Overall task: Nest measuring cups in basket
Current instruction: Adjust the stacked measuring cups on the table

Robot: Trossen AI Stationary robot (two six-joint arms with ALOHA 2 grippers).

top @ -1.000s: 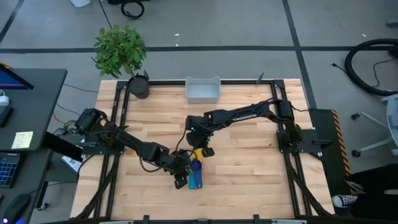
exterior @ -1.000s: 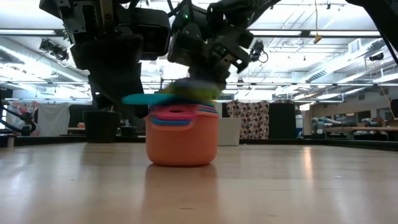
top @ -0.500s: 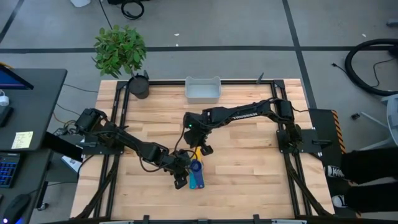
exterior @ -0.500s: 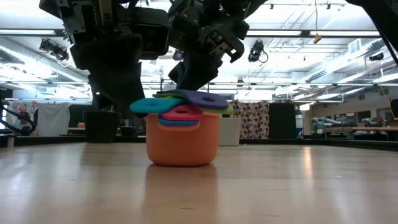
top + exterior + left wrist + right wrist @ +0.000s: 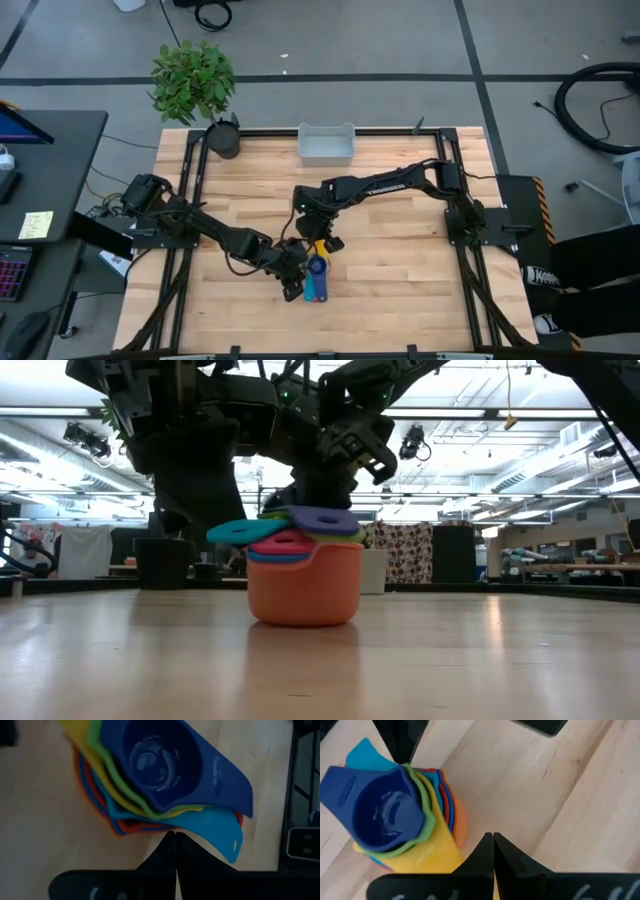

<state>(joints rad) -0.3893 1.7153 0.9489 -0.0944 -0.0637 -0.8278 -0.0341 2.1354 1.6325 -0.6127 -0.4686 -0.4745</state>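
You have bare desk (image 5: 400,270) all round the measuring cups (image 5: 316,278), nested mid-desk, well apart from the basket (image 5: 326,146) at the far edge. Left gripper (image 5: 291,283) and right gripper (image 5: 322,240) (both closed, empty) flank the stack, arms hiding part of it.

One camera looks straight down on the whole desk (image 5: 400,270); another sits at desk level, facing the room. Both wrist cameras look closely past their shut pincers, sharing the nested measuring cups (image 5: 160,780) just ahead.
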